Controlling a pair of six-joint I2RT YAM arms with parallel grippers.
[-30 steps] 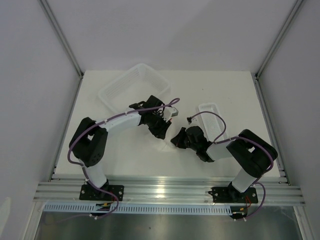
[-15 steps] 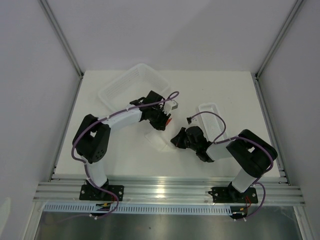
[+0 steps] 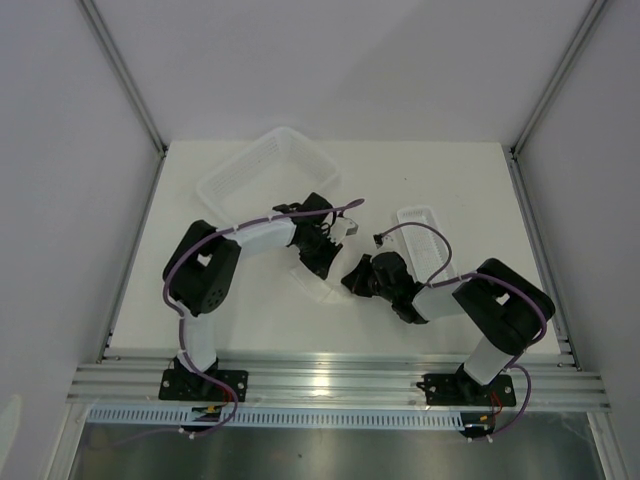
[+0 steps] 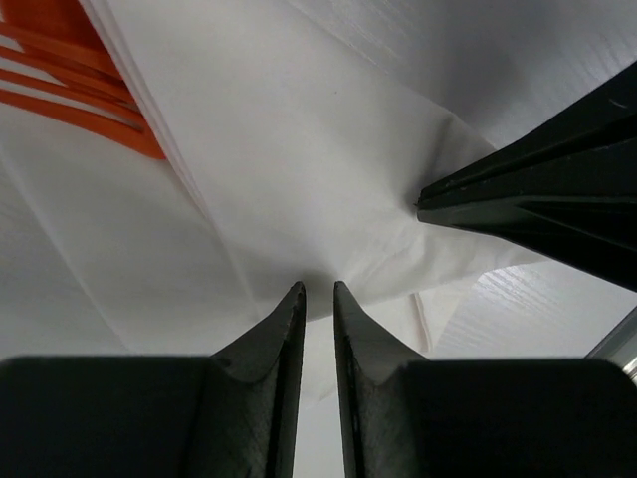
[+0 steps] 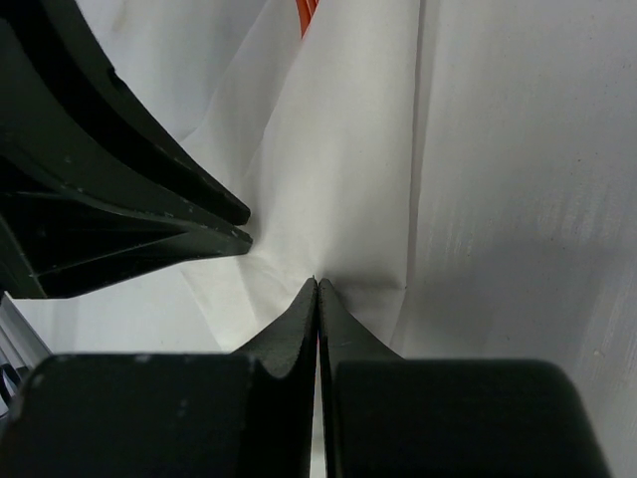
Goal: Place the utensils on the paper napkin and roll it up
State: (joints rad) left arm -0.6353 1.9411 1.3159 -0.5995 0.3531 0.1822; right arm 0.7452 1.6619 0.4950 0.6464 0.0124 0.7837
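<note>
The bench [image 3: 470, 180] is carrying a white mesh basket [image 3: 255, 175] at back left and a narrow tray [image 3: 428, 235] on the right. Mid-bench, the paper napkin [image 4: 299, 149] is beside the nearly closed left hand [image 4: 318, 287] and is being pinched by the fully closed right hand [image 5: 317, 282], its fold partly covering the utensils [image 4: 45, 20], which are slanting side by side.

Overhead camera looks down from behind; both wrist cameras closely share the napkin [image 4: 328, 179].
</note>
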